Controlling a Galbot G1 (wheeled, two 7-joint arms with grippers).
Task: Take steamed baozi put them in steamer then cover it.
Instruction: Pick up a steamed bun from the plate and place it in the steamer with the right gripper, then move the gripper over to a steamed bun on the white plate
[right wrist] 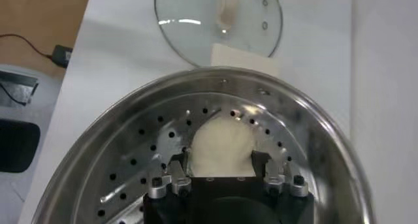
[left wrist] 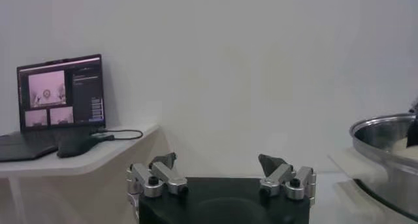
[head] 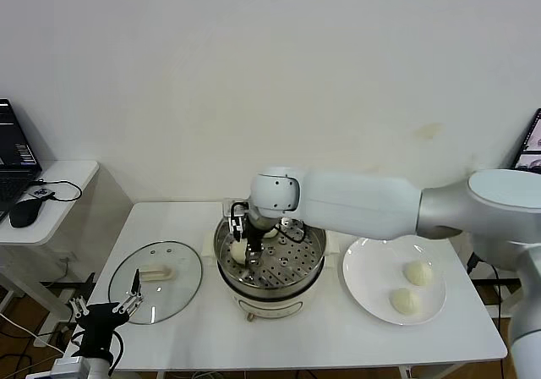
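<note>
Head view: right hand is reaching into steamer, fingers parted astride one baozi sitting on the perforated tray by the rim nearest the lid; likely a release, grip looking slack. A second bun is lying behind the hand. Two baozi are waiting on plate. Left hand is idling, released, at the desk edge. Tray centre is offering room.

Bright, even overhead light; glare on steamer rim; soft shadows.
</note>
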